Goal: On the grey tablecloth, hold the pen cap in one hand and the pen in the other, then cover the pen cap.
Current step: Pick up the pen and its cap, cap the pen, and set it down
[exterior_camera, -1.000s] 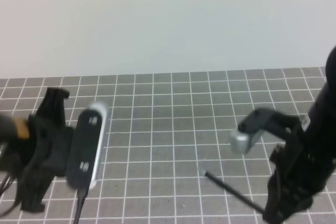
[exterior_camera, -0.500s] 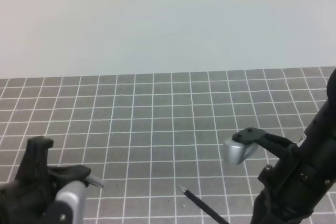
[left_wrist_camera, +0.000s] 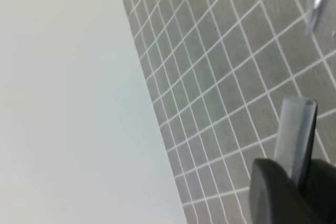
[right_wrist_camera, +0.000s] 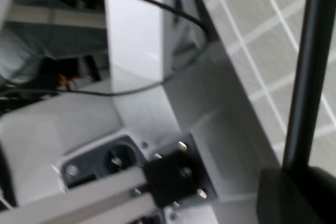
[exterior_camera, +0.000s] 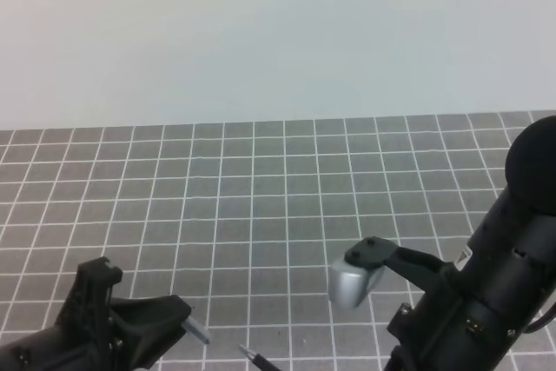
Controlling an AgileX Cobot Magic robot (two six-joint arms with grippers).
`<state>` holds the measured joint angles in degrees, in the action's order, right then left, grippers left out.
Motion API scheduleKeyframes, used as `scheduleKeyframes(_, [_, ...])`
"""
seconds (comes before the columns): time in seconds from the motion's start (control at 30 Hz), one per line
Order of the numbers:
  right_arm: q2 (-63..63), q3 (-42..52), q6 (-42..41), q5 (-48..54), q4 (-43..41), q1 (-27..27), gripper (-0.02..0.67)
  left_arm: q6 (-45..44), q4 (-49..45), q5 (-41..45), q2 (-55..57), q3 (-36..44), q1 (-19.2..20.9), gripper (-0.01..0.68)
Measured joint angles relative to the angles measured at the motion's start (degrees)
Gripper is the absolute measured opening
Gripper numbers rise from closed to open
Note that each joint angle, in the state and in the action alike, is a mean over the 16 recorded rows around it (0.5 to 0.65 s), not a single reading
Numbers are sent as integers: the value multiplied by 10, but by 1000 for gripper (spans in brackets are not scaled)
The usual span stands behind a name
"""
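The grey tablecloth (exterior_camera: 287,188) with its white grid fills the lower half of the exterior view. At the bottom left, my left gripper (exterior_camera: 178,321) is shut on the pen cap (exterior_camera: 196,331), whose short greyish end sticks out to the right. In the left wrist view the pen cap (left_wrist_camera: 295,132) juts out from between the dark fingers (left_wrist_camera: 273,192). The pen's silvery tip (exterior_camera: 250,354) hovers just right of the cap, apart from it, and shows as the pen tip (left_wrist_camera: 316,1). My right gripper (right_wrist_camera: 296,182) is shut on the pen's black shaft (right_wrist_camera: 308,66).
My right arm and its silver wrist camera (exterior_camera: 352,282) fill the lower right of the exterior view. A pale wall (exterior_camera: 278,32) rises behind the cloth. The right wrist view shows the table's edge, a black cable (right_wrist_camera: 152,6) and a metal bracket with a socket (right_wrist_camera: 118,161) below it.
Both arms have come toward the front edge of the view. The pen tip has travelled left and down until it is close to the cap. The left gripper has turned, pointing the cap at the pen.
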<state>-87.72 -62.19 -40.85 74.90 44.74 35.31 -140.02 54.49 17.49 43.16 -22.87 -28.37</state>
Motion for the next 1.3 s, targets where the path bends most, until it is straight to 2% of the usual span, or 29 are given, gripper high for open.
scheduleKeyframes(0.2, [0,0,-14,0,31,2,-4,-36,38,-1,0,1,-10,53])
scheduleKeyframes(0.8, [0,0,-43,0,76,2,-3,-35,46,-5,-1,2,-11,25])
scheduleKeyframes(1.1, [0,0,-39,0,75,2,-3,-43,55,-10,-1,2,-11,29])
scheduleKeyframes(1.3, [-5,0,-37,0,75,2,1,-55,57,-9,1,2,-11,58])
